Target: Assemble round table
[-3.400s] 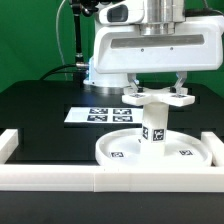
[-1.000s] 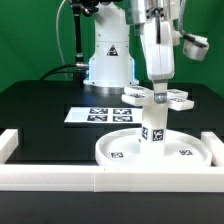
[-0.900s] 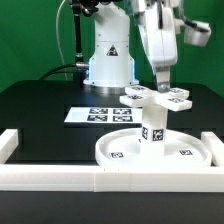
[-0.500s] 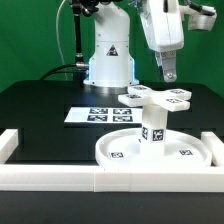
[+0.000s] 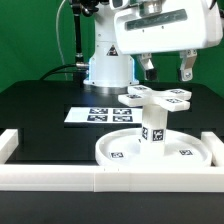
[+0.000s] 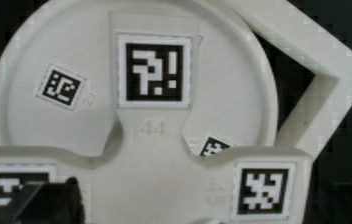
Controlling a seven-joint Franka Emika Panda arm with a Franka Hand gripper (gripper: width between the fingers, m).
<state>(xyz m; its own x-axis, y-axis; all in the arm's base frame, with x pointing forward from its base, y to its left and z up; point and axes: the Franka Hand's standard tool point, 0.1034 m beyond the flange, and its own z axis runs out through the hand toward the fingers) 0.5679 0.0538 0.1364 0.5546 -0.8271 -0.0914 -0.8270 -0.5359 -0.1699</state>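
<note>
While my hand (image 5: 164, 68) hangs above the assembly, its two fingers stand wide apart and grip nothing; both dark fingertips (image 5: 186, 72) are clear of every part.

Round disc (image 5: 115, 152) lies rim-up on the black tabletop (image 5: 40, 105), close behind the white border rail (image 5: 100, 178). Short cylindrical leg (image 5: 152, 126) stands upright at the disc's middle, tag facing the exterior camera. Cross-shaped base piece (image 5: 155, 97) sits level on top of the leg, its tagged arms spread out flat, directly below my open fingers but apart from them.

Around it: the rail runs across the front and turns back at both ends, boxing in the disc on the near side. Marker board (image 5: 98, 114) lies flat on the tabletop behind the disc, toward the exterior view's left, partly hidden by the cross piece. Arm's white pedestal (image 5: 107, 62) stands farther back, with a dark cable (image 5: 73, 35) hanging toward the exterior view's left of it. Green backdrop behind.

Wrist view looks straight down: disc floor with tags fills the frame, three arms of the cross piece (image 6: 262, 182) in the foreground, rail (image 6: 315, 95) angled along one side. Leg is hidden beneath the cross there.
</note>
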